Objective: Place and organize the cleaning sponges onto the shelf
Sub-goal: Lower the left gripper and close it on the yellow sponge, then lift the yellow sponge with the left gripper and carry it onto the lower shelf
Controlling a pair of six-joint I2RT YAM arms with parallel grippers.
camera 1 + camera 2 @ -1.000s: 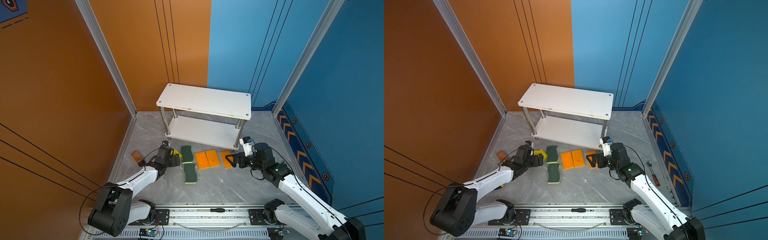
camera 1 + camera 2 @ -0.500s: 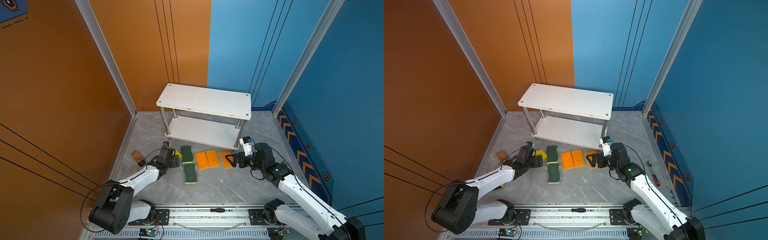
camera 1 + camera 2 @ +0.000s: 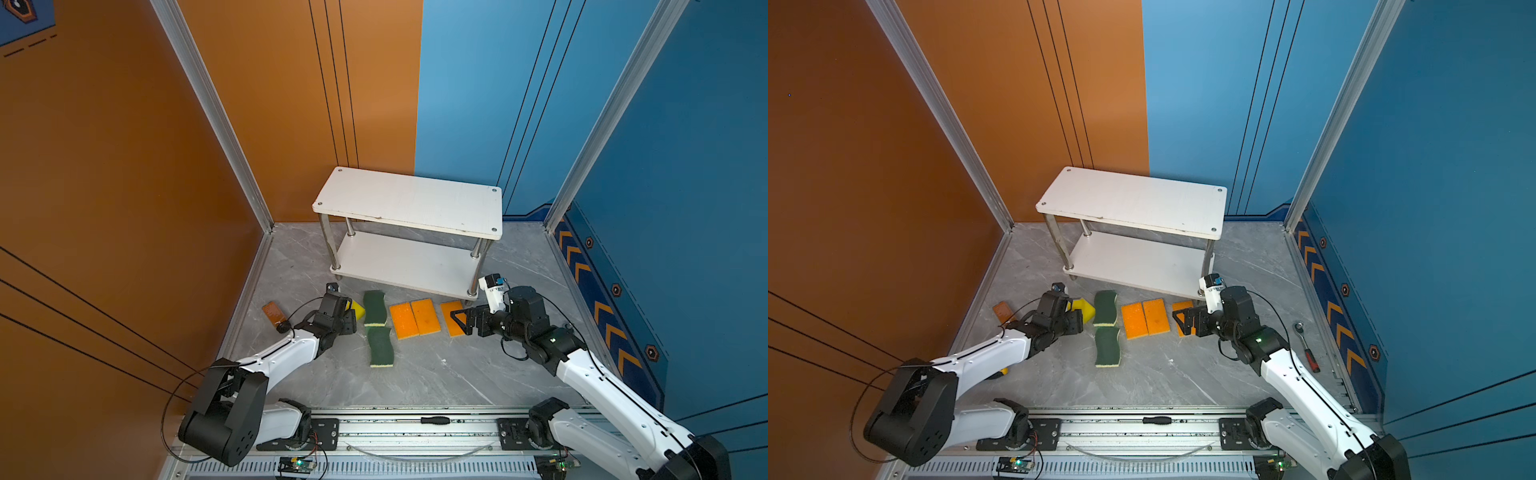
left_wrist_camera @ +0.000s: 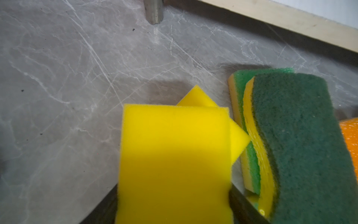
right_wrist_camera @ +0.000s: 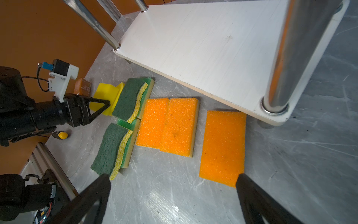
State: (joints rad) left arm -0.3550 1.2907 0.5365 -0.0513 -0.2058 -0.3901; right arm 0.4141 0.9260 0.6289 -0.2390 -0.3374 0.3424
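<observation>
Two yellow sponges [image 4: 174,155] stacked at the bench's [image 3: 436,374] nine o'clock: left tool [image 3: 351,318] brackets the upper, grip unclear, may drag both; right tool [image 5: 172,181] gapes.

Shelf [image 3: 409,199]: white boards, shiny silver posts.
Floor [image 3: 436,374]: grey marble, white veins.
Orange wall [image 3: 124,166]: plain w/ thin black lines.
Blue wall [image 3: 685,166]: blue w/ thin black lines.
Chevron strip [image 3: 602,320]: dk blue, orange chevrons.
Orange sponges [image 5: 180,126]: speckled orange tops, yellowish base.
Wavy sponges [image 5: 129,97]: dk green tops, yellow base.
Lt-green sponges [image 4: 242,81]: lt green tops, yellow base.
Yellow sponge [image 4: 174,155]: plain yellow.
2nd yellow sponge [image 4: 195,96]: same.
</observation>
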